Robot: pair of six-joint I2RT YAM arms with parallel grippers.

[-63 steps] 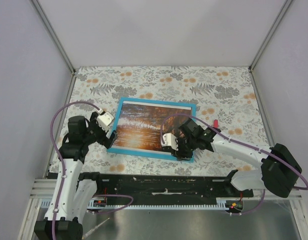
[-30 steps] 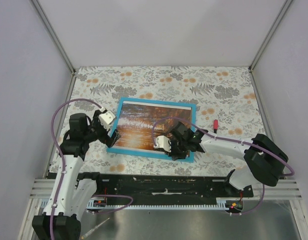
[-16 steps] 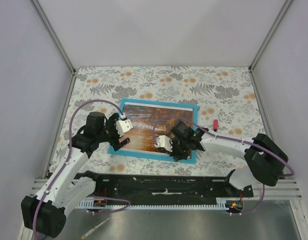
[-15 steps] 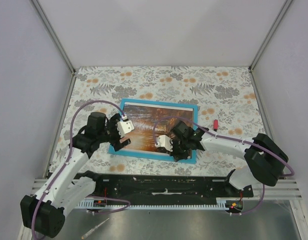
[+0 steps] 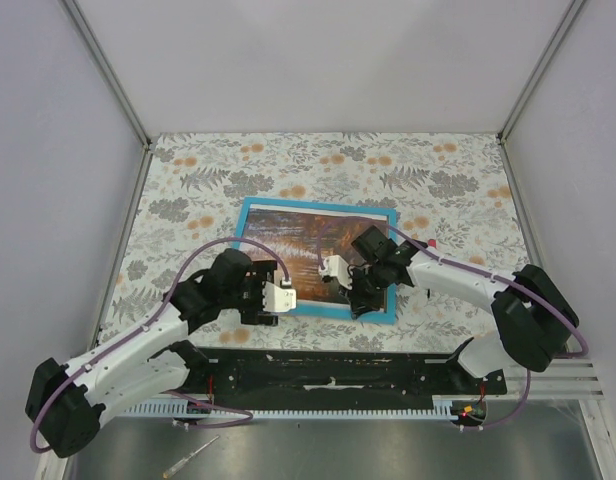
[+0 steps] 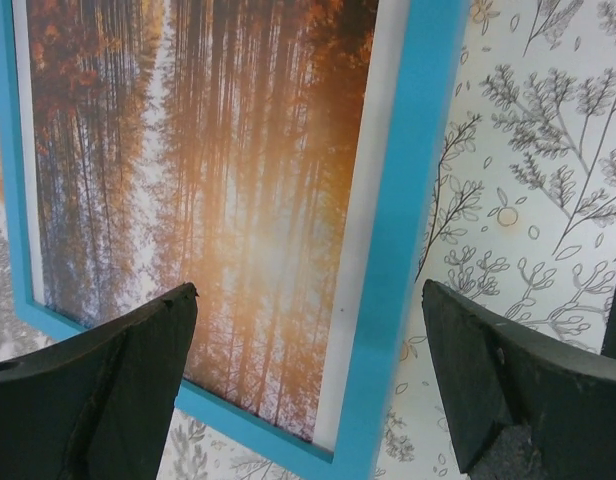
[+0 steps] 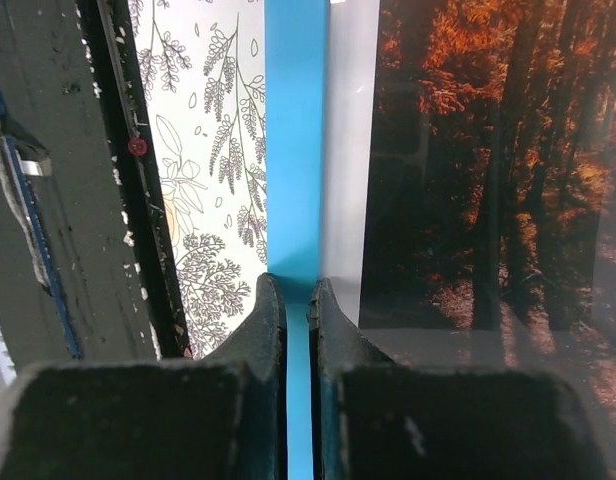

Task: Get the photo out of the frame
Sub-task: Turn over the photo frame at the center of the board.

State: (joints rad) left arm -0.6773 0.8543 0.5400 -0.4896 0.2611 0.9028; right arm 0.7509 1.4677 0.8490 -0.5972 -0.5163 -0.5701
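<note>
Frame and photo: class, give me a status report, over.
Left claw open above frame corner. Right claw shut, tips at frame's near rail. Photo in frame, flat. Nothing blocking seen.

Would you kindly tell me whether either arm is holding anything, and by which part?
The right end effector is pinching the frame by its blue near border. The left end effector is open over the frame's corner, holding nothing.
</note>
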